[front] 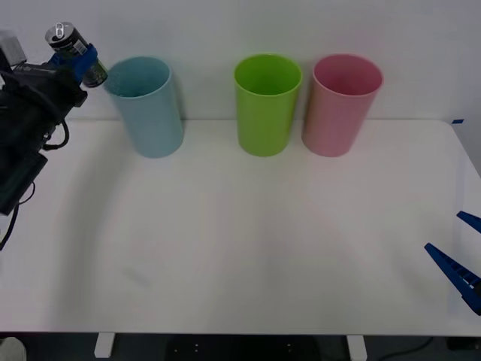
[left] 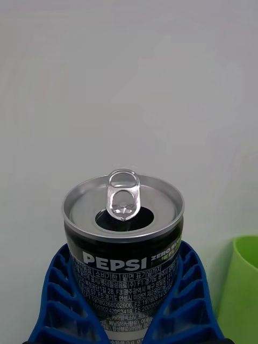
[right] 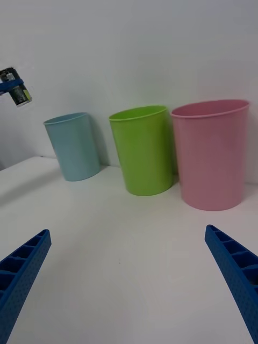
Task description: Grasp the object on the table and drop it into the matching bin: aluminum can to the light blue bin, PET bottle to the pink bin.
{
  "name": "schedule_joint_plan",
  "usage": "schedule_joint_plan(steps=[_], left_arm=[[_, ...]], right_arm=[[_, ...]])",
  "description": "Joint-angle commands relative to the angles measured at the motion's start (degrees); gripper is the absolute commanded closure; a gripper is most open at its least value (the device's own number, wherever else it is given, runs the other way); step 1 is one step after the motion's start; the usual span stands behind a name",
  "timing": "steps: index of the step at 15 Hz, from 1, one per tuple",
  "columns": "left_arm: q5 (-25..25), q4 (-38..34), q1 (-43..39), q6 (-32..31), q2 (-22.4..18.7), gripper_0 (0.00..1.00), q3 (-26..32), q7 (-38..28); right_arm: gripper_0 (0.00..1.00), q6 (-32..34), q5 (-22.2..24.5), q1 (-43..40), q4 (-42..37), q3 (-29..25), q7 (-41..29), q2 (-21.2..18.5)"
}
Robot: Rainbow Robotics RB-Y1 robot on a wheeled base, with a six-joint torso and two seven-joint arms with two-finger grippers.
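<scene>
The aluminum can (front: 73, 53) is a small silver-topped drink can with a dark side. It is held in the air at the far left, tilted, just left of the light blue bin (front: 147, 107) and higher than its rim. My left gripper (front: 77, 63) is shut on it. In the left wrist view the blue fingers (left: 56, 301) wrap both sides of the can (left: 123, 242), whose pull-tab top is opened. The pink bin (front: 343, 104) stands at the back right. My right gripper (front: 460, 252) rests open well above the table's right edge, its fingers (right: 236, 274) wide apart.
A lime green bin (front: 266, 103) stands between the blue and pink bins at the back of the white table (front: 240, 248). The right wrist view takes in the three bins in a row, with the can (right: 16, 91) high beside the blue bin (right: 72, 145).
</scene>
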State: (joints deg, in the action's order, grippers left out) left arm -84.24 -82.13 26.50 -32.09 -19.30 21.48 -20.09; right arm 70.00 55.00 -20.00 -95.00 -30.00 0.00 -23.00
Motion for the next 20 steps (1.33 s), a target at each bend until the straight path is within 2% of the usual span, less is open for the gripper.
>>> schedule_joint_plan(steps=[1,7,13,20], left_arm=[[-3.30,5.67,4.97,2.30,-0.04,0.99,-0.47,0.49],[-8.57,17.44,14.55,6.96,-0.04,0.99,-1.44,2.60],[-13.40,28.69,23.07,7.84,0.05,0.99,-2.67,4.62],[-13.49,29.92,23.95,8.98,0.14,0.99,-3.99,4.97]], right_arm=[[0.00,0.00,0.00,0.00,0.00,0.00,0.00,0.00],[0.00,0.00,0.00,0.00,0.00,0.00,0.00,0.00],[0.00,0.00,0.00,0.00,0.00,0.00,0.00,0.00],[0.00,0.00,0.00,0.00,0.00,0.00,0.00,0.00]])
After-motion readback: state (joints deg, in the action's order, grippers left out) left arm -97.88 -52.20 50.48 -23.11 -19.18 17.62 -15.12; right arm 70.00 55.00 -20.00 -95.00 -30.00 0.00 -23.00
